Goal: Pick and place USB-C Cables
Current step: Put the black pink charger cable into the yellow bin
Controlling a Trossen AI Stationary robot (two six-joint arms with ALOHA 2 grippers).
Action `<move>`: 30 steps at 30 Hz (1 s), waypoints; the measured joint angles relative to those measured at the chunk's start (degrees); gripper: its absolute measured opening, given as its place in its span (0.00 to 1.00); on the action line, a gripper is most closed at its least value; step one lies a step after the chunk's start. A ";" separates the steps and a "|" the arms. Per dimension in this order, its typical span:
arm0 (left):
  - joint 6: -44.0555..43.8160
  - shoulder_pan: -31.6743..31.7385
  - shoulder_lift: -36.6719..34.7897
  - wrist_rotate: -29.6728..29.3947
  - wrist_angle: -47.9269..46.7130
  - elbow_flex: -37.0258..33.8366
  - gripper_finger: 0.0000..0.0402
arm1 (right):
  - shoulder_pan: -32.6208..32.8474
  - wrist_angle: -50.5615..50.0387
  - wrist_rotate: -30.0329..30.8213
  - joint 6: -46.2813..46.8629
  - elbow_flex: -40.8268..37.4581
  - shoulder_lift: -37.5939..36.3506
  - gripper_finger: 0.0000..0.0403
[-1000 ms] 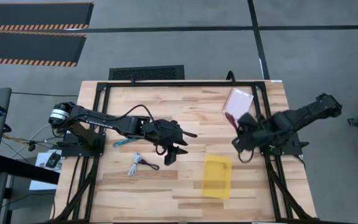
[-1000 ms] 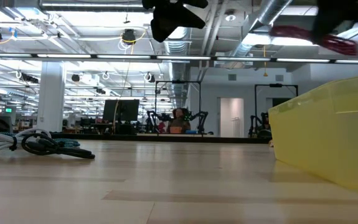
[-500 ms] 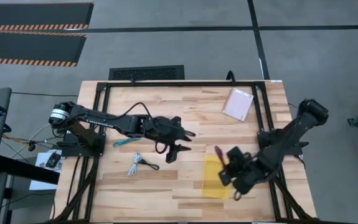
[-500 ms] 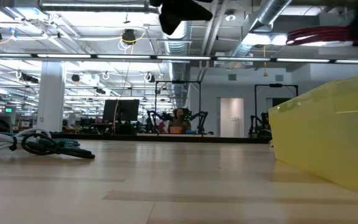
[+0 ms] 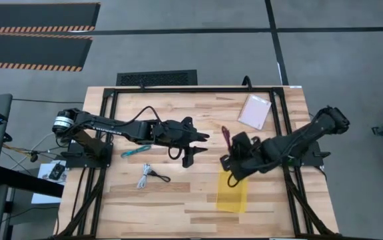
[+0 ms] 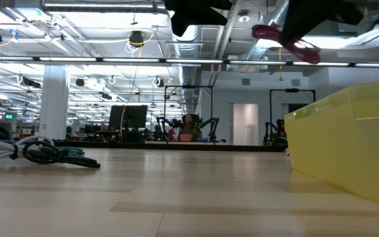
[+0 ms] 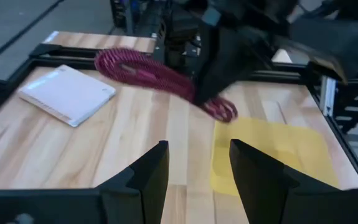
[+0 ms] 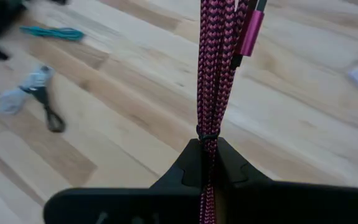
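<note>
Two slender matte-black jointed arms. The left arm (image 5: 121, 129) has a round silver-rimmed joint at its base end and a thin black cable looping above its links. Its left gripper (image 7: 194, 171) has two broad, smooth, wedge-shaped black fingers. The right gripper (image 8: 208, 163) has angular, wedge-shaped black fingers flaring from a wide dark bar behind them
</note>
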 joint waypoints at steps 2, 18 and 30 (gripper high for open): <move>-0.01 0.02 0.00 -0.09 0.19 0.00 0.39 | -0.51 -3.74 -1.90 -0.26 0.65 -1.27 0.05; 0.08 0.11 0.00 0.40 -1.50 0.00 0.39 | 17.07 -12.43 -16.24 0.29 0.91 2.65 0.06; -8.02 -0.20 0.00 4.00 -1.47 0.00 0.39 | 16.28 -10.82 -18.81 -72.08 0.91 8.39 0.09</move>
